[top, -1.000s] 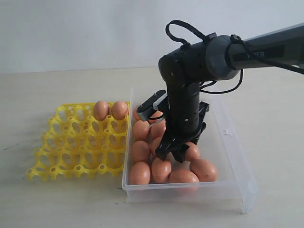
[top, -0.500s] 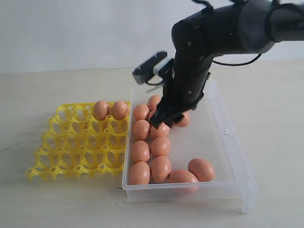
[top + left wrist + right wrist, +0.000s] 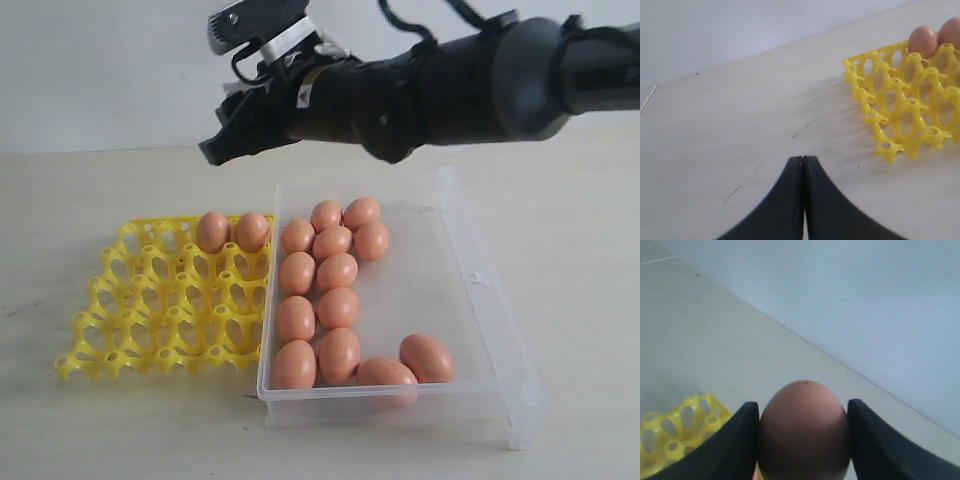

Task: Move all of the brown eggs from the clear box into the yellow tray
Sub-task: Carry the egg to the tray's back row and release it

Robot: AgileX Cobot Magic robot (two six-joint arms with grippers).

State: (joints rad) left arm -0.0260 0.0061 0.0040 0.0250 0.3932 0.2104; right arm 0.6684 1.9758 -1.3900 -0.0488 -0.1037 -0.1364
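Aloft, right tool (image 3: 212,150) clamps one brown egg (image 3: 803,432); yellow tray (image 3: 140,262) holds two.

Below the right gripper (image 3: 213,150), two seated brown eggs (image 3: 212,231) block far-row cups of the yellow tray (image 3: 130,300); all other cups stand open. The clear box (image 3: 478,285) wall borders the tray on the arm's side.

The exterior view stands off in front, somewhat raised, and faces across the surface (image 3: 100,430) to a pale wall (image 3: 100,70), taking in the yellow tray (image 3: 160,300) and clear box (image 3: 480,290) whole. The left wrist view sits low, near the surface, looking past the left hand (image 3: 803,160) at a tray corner. The right wrist view looks out from high up between the fingers of the right hand (image 3: 802,404), with an egg (image 3: 802,435) close up. All three views share the tray.
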